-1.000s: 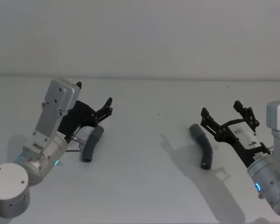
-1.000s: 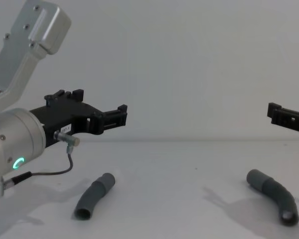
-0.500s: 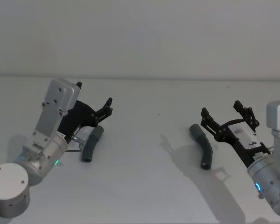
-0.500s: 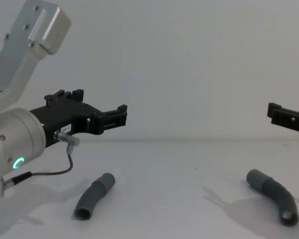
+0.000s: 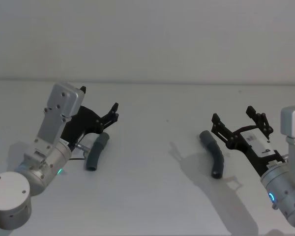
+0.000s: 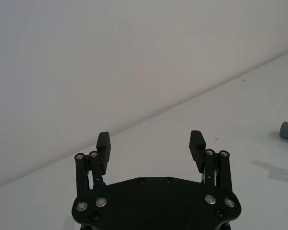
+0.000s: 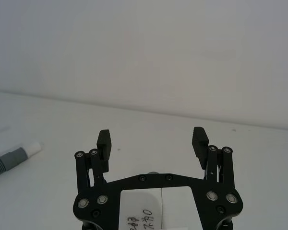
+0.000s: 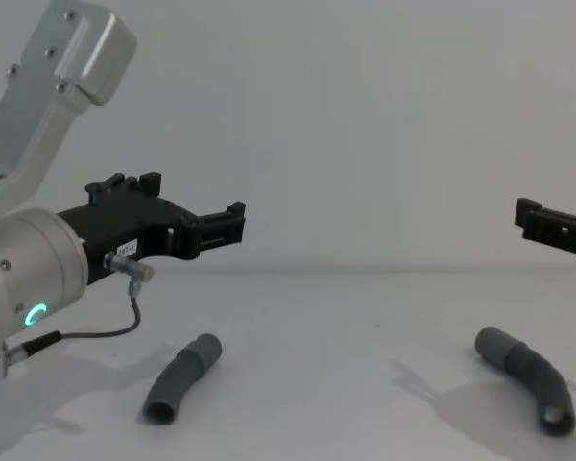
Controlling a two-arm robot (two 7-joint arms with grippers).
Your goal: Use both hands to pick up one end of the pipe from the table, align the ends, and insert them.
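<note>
Above the table (image 5: 147,196), both grippers (image 6: 150,141) (image 7: 152,139) agape.

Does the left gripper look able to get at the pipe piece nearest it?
Probably yes: the left gripper is open above the left pipe piece, which lies free on the table, nothing between them.

Looks out past the right pincer (image 7: 152,143) — black, fingers (image 7: 103,143) spread wide apart, a white handwritten label (image 7: 153,211) on its body. Takes in the white surface (image 7: 62,124) running to a pale wall (image 7: 144,48). Catches, well apart from the pincer, a grey pipe piece (image 7: 7,162) — ribbed, lying flat, tipped with a whitish spigot end (image 7: 34,148).
</note>
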